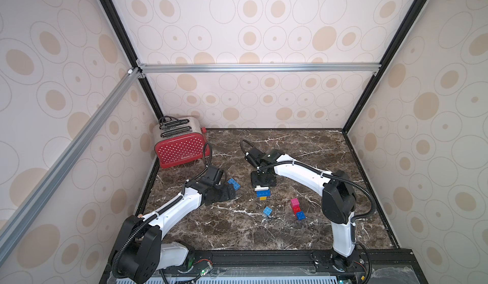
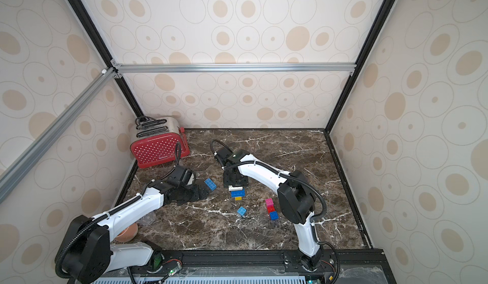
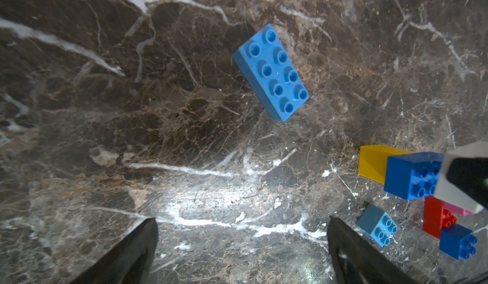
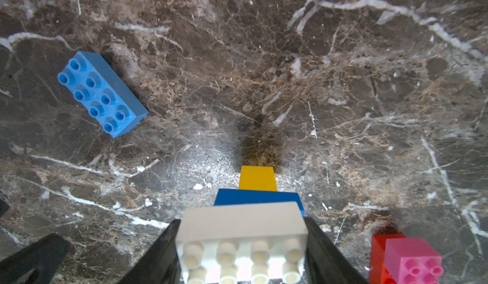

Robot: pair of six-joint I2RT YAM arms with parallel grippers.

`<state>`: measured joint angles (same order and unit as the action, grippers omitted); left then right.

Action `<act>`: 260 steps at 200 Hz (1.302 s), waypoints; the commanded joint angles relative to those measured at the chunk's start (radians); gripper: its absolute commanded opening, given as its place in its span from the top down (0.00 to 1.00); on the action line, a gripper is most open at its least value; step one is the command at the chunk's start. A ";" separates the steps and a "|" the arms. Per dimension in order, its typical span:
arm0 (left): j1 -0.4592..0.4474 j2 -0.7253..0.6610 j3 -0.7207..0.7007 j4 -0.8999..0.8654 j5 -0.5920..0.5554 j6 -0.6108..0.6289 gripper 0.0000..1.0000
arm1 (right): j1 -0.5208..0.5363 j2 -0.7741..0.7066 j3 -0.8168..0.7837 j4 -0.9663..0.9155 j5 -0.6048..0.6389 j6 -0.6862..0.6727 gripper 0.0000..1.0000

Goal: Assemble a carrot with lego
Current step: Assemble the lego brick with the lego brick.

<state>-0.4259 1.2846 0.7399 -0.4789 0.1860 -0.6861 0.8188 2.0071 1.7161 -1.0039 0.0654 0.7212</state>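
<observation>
Carrot (image 1: 263, 193), part-built. Stands upright on the table (image 1: 303, 148), long axis vertical, narrow end down. It is nearer the robot's base than the toaster (image 1: 182, 148), off to the toaster's right and well apart from it.

Bottom to top:
- small yellow brick (image 4: 257, 178) as the tip
- wider blue brick (image 4: 253, 197)
- long white brick (image 4: 232, 253) held just above the blue one, not yet on the stack, studs up, its length crosswise to the stack's axis

Some of the blue brick's studs show in the left wrist view. The white brick is not yet pressed home.

Right gripper (image 4: 241, 224): points down over the carrot, fingers part-spread and clamped on the white brick's two short ends.

Left gripper (image 3: 241, 219): fingers wide apart, over the table.

Loose pieces:
- Long light blue brick (image 1: 234, 183) lies flat and skewed, studs up, between toaster and carrot.
- Small light blue brick (image 1: 267, 211) lies farther from the toaster than the carrot.
- Pink brick (image 1: 295, 203), red brick (image 1: 296, 209) and small dark blue brick (image 1: 300, 215) are bunched together, also farther from the toaster than the carrot.
</observation>
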 commanded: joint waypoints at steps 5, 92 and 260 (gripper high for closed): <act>0.009 -0.016 0.001 0.007 0.009 0.024 0.01 | 0.014 0.013 0.020 -0.073 0.032 0.018 0.49; 0.013 0.002 0.000 0.016 0.022 0.027 0.01 | 0.025 0.019 0.014 -0.092 0.023 0.033 0.52; 0.016 0.014 -0.010 0.027 0.029 0.029 0.01 | 0.025 0.084 0.027 -0.106 0.034 0.062 0.54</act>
<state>-0.4202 1.2907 0.7303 -0.4564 0.2165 -0.6788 0.8333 2.0541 1.7462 -1.0863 0.0834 0.7452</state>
